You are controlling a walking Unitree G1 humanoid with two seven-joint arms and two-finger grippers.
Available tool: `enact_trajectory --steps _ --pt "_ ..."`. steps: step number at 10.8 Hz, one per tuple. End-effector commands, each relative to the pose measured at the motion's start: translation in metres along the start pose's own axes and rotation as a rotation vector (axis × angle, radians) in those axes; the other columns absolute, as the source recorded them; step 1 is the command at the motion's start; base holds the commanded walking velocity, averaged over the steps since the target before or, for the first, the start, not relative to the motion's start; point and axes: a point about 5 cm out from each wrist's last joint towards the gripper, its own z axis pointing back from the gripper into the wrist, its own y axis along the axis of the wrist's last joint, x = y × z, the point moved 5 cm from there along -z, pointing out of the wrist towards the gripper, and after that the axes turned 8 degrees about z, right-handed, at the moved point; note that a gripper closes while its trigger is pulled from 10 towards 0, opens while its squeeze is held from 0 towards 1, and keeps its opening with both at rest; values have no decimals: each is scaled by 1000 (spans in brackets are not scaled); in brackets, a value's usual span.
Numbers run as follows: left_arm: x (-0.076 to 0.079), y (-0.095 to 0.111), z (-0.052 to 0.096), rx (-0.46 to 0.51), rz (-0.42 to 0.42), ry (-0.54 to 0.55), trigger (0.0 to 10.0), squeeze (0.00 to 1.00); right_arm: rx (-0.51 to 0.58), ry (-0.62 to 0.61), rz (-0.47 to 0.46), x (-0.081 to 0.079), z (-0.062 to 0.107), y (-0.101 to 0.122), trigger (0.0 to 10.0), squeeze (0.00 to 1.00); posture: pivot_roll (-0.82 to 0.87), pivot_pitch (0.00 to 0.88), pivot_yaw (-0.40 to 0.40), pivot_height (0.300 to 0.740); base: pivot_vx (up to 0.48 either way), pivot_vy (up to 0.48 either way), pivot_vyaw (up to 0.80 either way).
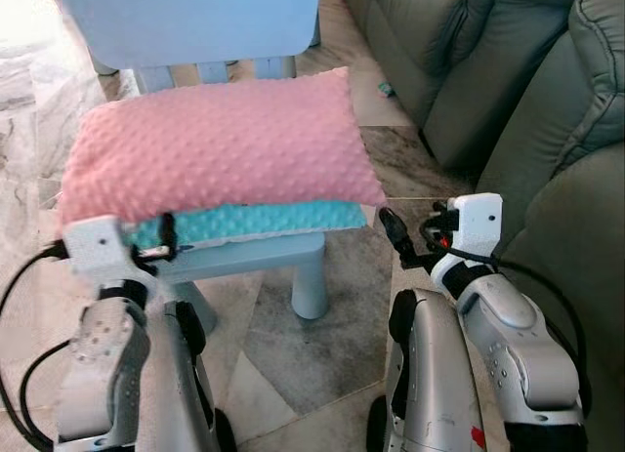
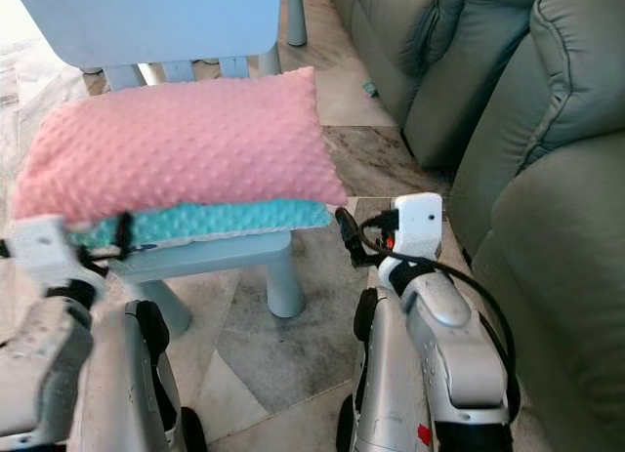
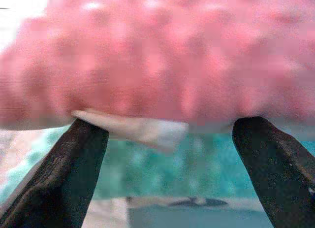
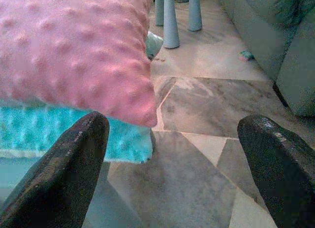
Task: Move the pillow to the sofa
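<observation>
A pink dotted pillow [image 1: 215, 144] lies on a separate teal one across the seat of a small light-blue chair [image 1: 244, 257]. My left gripper [image 1: 164, 235] is at the pillow's near left edge and open; in its wrist view the pillow's seam [image 3: 147, 90] sits just ahead of the spread fingers [image 3: 69, 174]. My right gripper [image 1: 402, 229] hovers open beside the pillow's near right corner [image 4: 142, 114], not touching it. The grey-green sofa [image 1: 547, 110] stands on the right.
The chair's backrest [image 1: 186, 22] rises behind the pillow, and its leg [image 1: 309, 286] stands on marble floor [image 1: 322, 354]. A small teal object [image 1: 387, 89] lies on the floor by the sofa's base. A narrow strip of floor separates chair and sofa.
</observation>
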Motion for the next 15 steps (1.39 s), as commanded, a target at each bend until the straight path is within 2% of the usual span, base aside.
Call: enact_trajectory --steps 1,3,5,7,8,9,10,11,12,13,15 --pt "-6 14 -1 41 39 29 10000 0 28 -27 -6 6 -1 11 10000 0 -52 159 -26 359 0 0 0" --pt "-5 23 -2 54 14 34 10000 0 42 -31 3 8 -3 17 10000 0 -50 157 -27 359 0 0 0" --pt "-7 8 19 -8 -6 49 10000 0 32 -1 6 6 2 14 10000 0 -44 158 -26 359 0 0 0" --pt "-10 7 54 -38 -121 12 10000 0 26 76 43 3 13 15 10000 0 -35 159 -21 359 0 0 0" --pt "-10 12 58 -23 -157 3 10000 0 33 68 58 6 14 17 10000 0 -32 158 -20 359 0 0 0" --pt "-4 26 57 27 -185 -11 10000 0 59 15 65 17 15 24 10000 0 -27 155 -17 359 0 0 0" --pt "11 43 53 80 -204 -49 10000 0 88 3 46 20 16 34 10000 0 -30 149 -15 359 0 0 0" --pt "22 56 49 120 -200 -76 10000 0 116 2 41 20 15 43 10000 0 -34 145 -12 359 0 0 0" --pt "24 65 40 148 -189 -76 10000 0 138 0 37 20 12 51 10000 0 -37 144 -11 359 0 0 0" --pt "20 69 34 163 -191 -59 10000 0 155 -2 33 21 10 56 10000 0 -36 143 -11 359 0 0 0" --pt "1 83 16 184 -207 21 10000 0 192 -16 2 28 2 71 10000 0 -35 145 -9 359 0 0 0"
